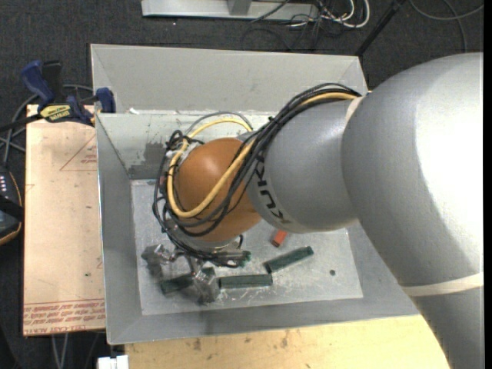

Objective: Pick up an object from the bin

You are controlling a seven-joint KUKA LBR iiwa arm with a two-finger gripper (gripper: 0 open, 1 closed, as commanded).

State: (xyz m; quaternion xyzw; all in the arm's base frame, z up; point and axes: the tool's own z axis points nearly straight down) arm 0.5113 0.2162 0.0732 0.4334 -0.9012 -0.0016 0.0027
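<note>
My gripper (197, 265) hangs low over the front left part of the bin floor, just under the arm's orange dome. A dark green flat bar (246, 280) lies right beside it, pointing right. A second dark green bar (289, 257) lies tilted a little farther right. Above that bar sits a small orange-red block (277, 238). Between the gripper's two fingers is a dark grey-green piece (176, 285). What lies directly under the gripper is hidden.
The big silver arm and its orange dome with looped cables cover the middle and back of the bin. The bin's sloping left wall and front wall stand close to the gripper. The floor at the front right is bare grey metal.
</note>
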